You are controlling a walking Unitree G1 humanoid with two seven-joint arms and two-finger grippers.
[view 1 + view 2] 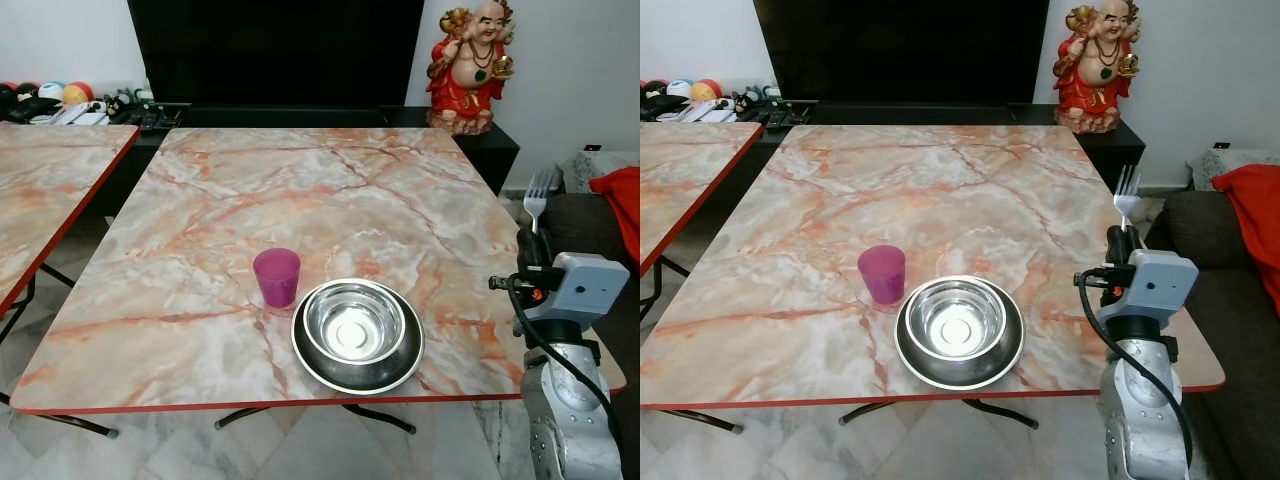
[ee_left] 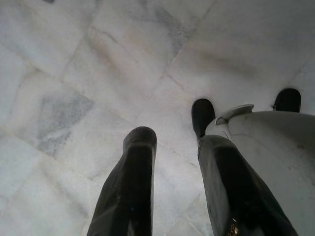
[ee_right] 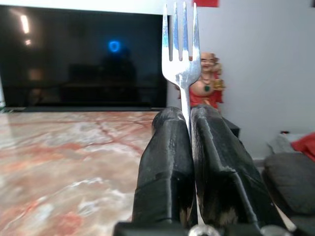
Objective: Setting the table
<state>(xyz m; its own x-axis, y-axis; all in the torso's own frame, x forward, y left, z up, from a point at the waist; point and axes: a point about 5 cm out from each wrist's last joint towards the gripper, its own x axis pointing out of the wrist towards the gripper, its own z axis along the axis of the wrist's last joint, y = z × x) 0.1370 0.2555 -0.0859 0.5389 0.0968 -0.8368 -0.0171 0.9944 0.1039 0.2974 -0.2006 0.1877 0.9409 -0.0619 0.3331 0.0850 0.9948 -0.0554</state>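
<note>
the silver metal fork [image 3: 181, 59] stands upright, tines up, its handle clamped between the two black fingers of the right gripper [image 3: 189, 147], held off the right edge of the marbled orange counter with red trim [image 1: 300, 200]. on the counter near its front edge sits a shiny steel bowl in a dark round plate [image 1: 357, 333], with a purple plastic cup [image 1: 277, 277] just beside it. the left gripper [image 2: 172, 182] hangs over pale floor tiles [image 2: 74, 73], fingers apart.
</note>
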